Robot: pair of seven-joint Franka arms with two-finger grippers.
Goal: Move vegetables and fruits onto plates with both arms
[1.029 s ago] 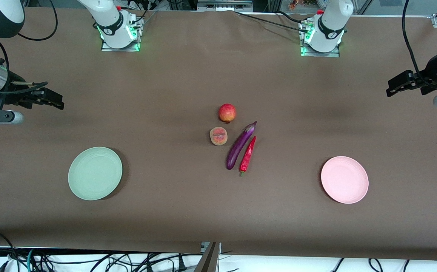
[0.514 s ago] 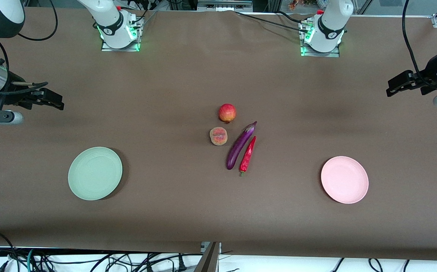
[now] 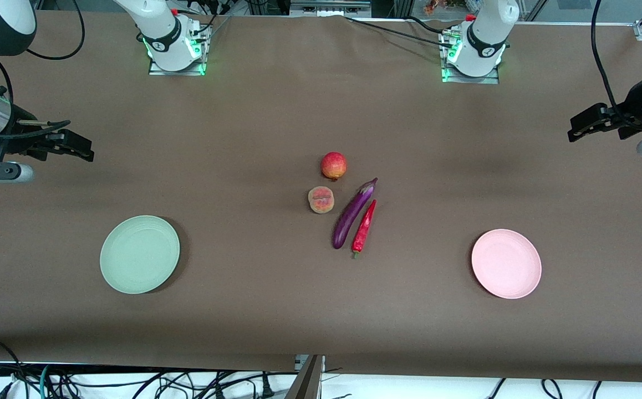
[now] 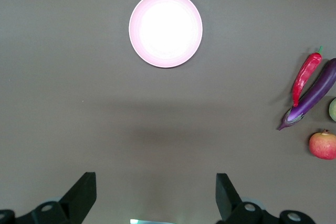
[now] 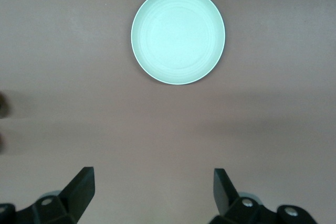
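Mid-table lie a round red-pink fruit (image 3: pixel 334 165), an orange-pink peach (image 3: pixel 321 199) nearer the camera, a purple eggplant (image 3: pixel 353 213) and a red chili (image 3: pixel 364 226) side by side. A pale green plate (image 3: pixel 139 254) sits toward the right arm's end, and a pale pink plate (image 3: pixel 505 264) toward the left arm's end. My left gripper (image 3: pixel 576 130) hovers open and empty over bare cloth at its table end, seeing the pink plate (image 4: pixel 165 29) and chili (image 4: pixel 305 77). My right gripper (image 3: pixel 85 151) hangs open and empty at its own end, above cloth beside the green plate (image 5: pixel 178 35).
A brown cloth (image 3: pixel 276 310) covers the whole table. The two arm bases (image 3: pixel 176 50) (image 3: pixel 472 55) stand along the edge farthest from the camera. Loose black cables (image 3: pixel 132 382) lie below the table's near edge.
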